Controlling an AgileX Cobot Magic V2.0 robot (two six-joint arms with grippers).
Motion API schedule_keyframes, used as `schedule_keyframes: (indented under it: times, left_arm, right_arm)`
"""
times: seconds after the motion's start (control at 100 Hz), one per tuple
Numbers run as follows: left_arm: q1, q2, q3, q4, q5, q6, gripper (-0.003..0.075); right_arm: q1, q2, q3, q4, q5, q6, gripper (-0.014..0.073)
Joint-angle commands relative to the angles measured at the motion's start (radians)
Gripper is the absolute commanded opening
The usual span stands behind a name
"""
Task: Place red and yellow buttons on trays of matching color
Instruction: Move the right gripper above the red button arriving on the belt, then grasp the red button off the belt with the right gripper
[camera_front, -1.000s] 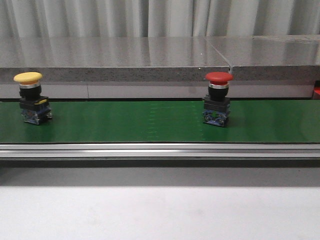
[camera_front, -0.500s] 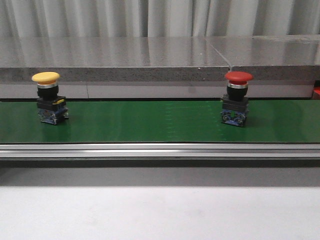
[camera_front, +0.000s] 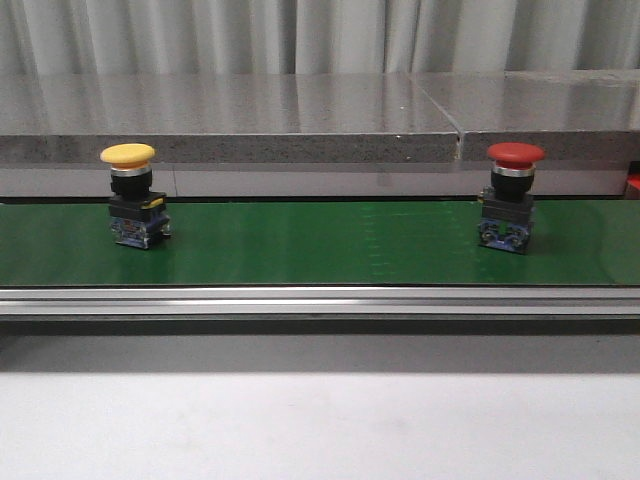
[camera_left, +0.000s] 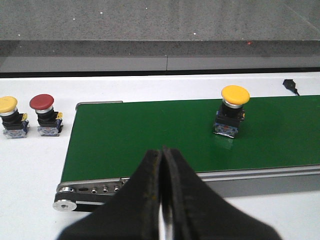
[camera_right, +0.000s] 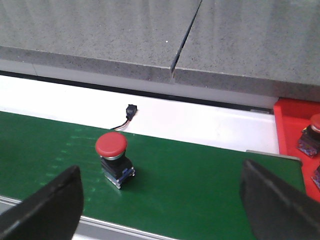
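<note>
- Grey curtains and a speckled stone ledge back the front view, where a green conveyor belt (camera_front: 320, 245) runs across the white bench (camera_front: 320, 425).
- On the belt a yellow button (camera_front: 134, 196) stands upright toward the robot's left and a red button (camera_front: 511, 198) stands upright toward its right, the two well apart; neither arm shows in this view.
- Seen from the left wrist, the left hand (camera_left: 162, 200) is clenched, its dark fingers (camera_left: 145, 195) pressed together on nothing, and it hangs over the near edge of the belt.
- The yellow button (camera_left: 231, 110) stands on the belt beyond that hand and off to one side, clear of the fingers.
- Two spare buttons, one yellow (camera_left: 11, 117) and one red (camera_left: 44, 115), wait side by side on the bench just off the belt's end.
- From the right wrist, the right hand (camera_right: 160, 200) is released, its fingers (camera_right: 47, 205) spread wide and empty above the belt.
- The red button (camera_right: 114, 159) stands between and just ahead of those spread fingers, cap up, its long axis vertical.
- A red tray (camera_right: 297, 145) with buttons already in it sits off the belt's far end.
- The right arm looks the nearer to the red button and the left to the yellow; no yellow tray is visible.
</note>
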Motion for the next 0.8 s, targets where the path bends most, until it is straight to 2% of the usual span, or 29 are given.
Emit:
schedule_keyframes:
  times: [0.0,0.44,0.79]
  left_arm:
    - [-0.01,0.01,-0.025,-0.007,-0.076,-0.008,-0.0019]
    - [-0.01,0.01,-0.025,-0.007,-0.076,-0.008,-0.0019]
    - [-0.01,0.01,-0.025,-0.007,-0.076,-0.008,-0.0019]
  right_arm:
    - [0.001,0.057,-0.031,0.033,-0.045,-0.011,0.0636]
    - [0.037,0.458,-0.109,0.033,-0.01,-0.049,0.0636]
    - [0.057,0.666,-0.223,0.033,-0.002,-0.069,0.0636]
